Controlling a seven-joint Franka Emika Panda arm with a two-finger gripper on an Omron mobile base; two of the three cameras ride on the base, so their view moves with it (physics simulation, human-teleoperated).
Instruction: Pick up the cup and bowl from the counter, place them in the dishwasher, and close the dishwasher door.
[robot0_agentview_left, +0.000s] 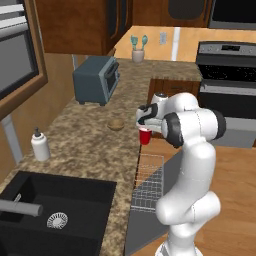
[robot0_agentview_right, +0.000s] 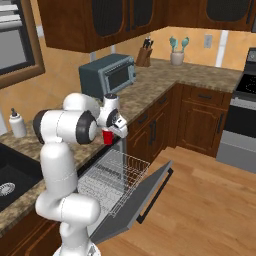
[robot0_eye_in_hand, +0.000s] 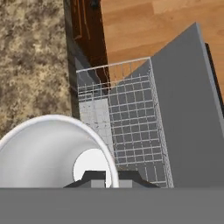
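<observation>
My gripper (robot0_agentview_left: 145, 130) (robot0_agentview_right: 110, 132) is shut on the red cup (robot0_agentview_left: 145, 136) (robot0_agentview_right: 107, 137), holding it upright in the air just past the counter's (robot0_agentview_left: 85, 140) front edge. In the hand view the cup's white inside (robot0_eye_in_hand: 52, 153) is at the lower left, with the gripper (robot0_eye_in_hand: 107, 178) at its rim. The tan-brown bowl (robot0_agentview_left: 116, 124) rests on the counter to the left of the cup. Below, the dishwasher door (robot0_agentview_left: 137, 232) (robot0_agentview_right: 135, 200) (robot0_eye_in_hand: 188, 109) lies folded down, and the white wire rack (robot0_agentview_left: 150, 180) (robot0_agentview_right: 117, 175) (robot0_eye_in_hand: 127, 118) is pulled out over it.
A blue-grey toaster oven (robot0_agentview_left: 96, 79) (robot0_agentview_right: 112, 74) stands at the counter's back. A white soap bottle (robot0_agentview_left: 40, 145) sits beside the black sink (robot0_agentview_left: 50, 210). A steel range (robot0_agentview_left: 227, 85) is at the far right, with wooden floor (robot0_agentview_right: 210, 200) beyond the door.
</observation>
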